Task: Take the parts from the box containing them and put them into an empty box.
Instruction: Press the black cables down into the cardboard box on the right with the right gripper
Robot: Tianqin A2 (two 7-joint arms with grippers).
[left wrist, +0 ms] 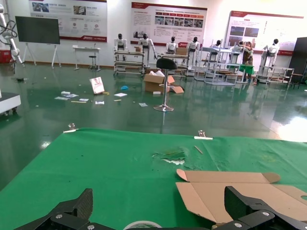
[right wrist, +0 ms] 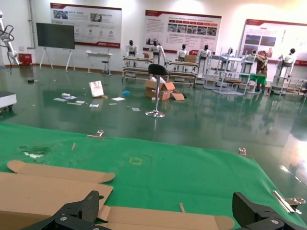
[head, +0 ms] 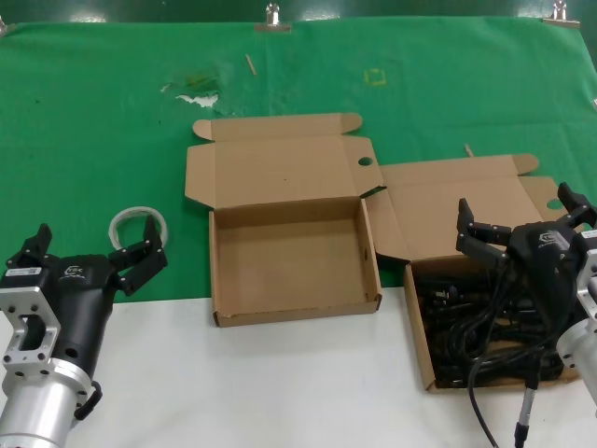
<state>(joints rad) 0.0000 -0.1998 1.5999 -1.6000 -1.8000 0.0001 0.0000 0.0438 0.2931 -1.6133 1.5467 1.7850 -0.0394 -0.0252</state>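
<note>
The empty box (head: 289,261) lies open mid-table, its floor bare and its lid (head: 280,168) folded back. To its right stands the box containing the parts (head: 421,327), filled with tangled black power cords (head: 464,322). My right gripper (head: 520,213) hovers open above that box's far side, touching nothing. In the right wrist view the right gripper (right wrist: 168,207) spans this box's lid flap (right wrist: 158,221). My left gripper (head: 93,247) is open at the table's left, apart from both boxes. The left wrist view shows the left gripper (left wrist: 160,206) empty.
A whitish translucent ring (head: 137,227) lies on the green cloth (head: 93,112) just beyond the left gripper and shows as the ring (left wrist: 142,224) in the left wrist view. White tabletop (head: 280,383) runs along the front. Small scraps (head: 198,96) lie at the back.
</note>
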